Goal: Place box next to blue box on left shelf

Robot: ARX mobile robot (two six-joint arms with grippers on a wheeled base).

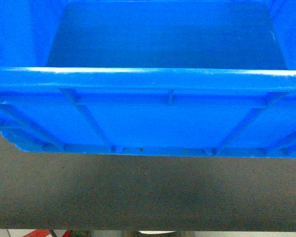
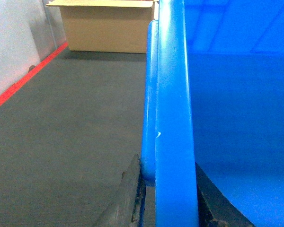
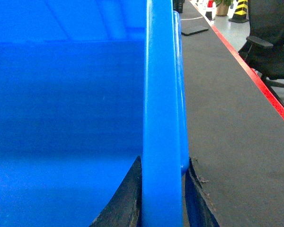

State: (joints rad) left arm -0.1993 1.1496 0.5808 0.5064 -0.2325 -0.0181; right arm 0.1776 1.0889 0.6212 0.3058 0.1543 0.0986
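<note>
Close before the head camera, the box (image 1: 148, 118) fills nearly the whole view, its thick rolled rim running side to side and its ribbed near wall hanging above a dark grey table top (image 1: 148, 197); two small slots sit at its base edge, and its inside shows bare blue. No brand, label or writing can be read on it anywhere. In the left wrist view the left gripper (image 2: 168, 198) straddles the box's left rim, one dark finger (image 2: 128, 198) on the outer side and the other inside, clamped on the rim. In the right wrist view the right gripper (image 3: 163, 198) grips the right rim the same way, a dark finger (image 3: 123, 203) inside the box and another outside. A cardboard carton (image 2: 109, 28) stands beyond the left side, beside a red table edge (image 2: 23, 80). A black office chair (image 3: 274, 47) stands past a red line on the right. The shelf is not in any view.
</note>
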